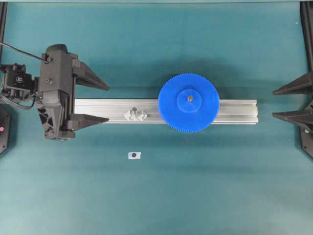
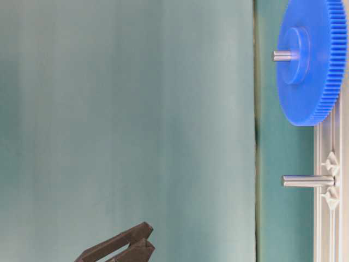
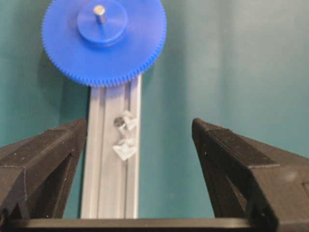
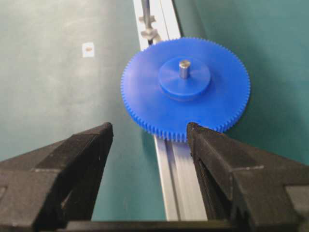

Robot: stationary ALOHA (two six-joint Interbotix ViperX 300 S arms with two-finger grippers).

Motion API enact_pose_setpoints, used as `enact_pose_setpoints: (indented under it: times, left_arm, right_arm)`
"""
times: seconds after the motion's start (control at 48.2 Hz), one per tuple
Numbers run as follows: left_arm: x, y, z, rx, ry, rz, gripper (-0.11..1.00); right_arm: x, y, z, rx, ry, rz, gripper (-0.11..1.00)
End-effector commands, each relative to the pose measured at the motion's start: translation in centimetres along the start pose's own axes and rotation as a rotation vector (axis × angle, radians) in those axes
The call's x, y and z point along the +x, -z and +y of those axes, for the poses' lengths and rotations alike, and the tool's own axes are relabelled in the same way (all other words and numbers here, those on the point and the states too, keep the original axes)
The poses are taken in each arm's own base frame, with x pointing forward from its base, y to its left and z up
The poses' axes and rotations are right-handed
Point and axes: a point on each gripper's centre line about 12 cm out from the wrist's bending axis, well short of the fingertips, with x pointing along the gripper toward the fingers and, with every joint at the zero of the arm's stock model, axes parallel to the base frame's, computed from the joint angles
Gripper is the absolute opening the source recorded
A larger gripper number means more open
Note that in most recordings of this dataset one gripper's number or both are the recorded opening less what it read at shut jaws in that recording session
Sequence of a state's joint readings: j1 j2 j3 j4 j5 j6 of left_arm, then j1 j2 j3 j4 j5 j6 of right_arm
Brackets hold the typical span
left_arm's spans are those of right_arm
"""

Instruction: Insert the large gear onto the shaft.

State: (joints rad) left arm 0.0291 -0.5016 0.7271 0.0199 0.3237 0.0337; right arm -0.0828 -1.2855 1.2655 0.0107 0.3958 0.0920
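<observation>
While large gear (image 1: 189,103) sits on shaft (image 1: 189,98), left claw (image 1: 105,103) level, spread, empty, right claw (image 1: 277,103) apparently likewise.

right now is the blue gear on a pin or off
On. The blue gear lies flat over the rail, with a metal pin poking up through its hub.

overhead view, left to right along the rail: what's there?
Open left end effector → small clear plastic mount with a thin grey pin → big bright-blue toothed plastic gear, a pin showing through its hub → open right end effector.
</observation>
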Motion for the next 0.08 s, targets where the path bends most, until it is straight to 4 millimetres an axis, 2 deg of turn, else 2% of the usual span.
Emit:
enact_pose_setpoints:
  times: [0.0,0.062]
  left_arm:
    - [-0.26,-0.67,-0.09,0.004,0.002,-0.025,0.87]
    - [-0.26,-0.69,-0.09,0.005,0.002,-0.026,0.87]
  right_arm:
    - [0.01,-0.40,0.02,0.008,0.000,-0.011,0.71]
    - [0.01,-0.42,0.02,0.008,0.000,-0.012,0.71]
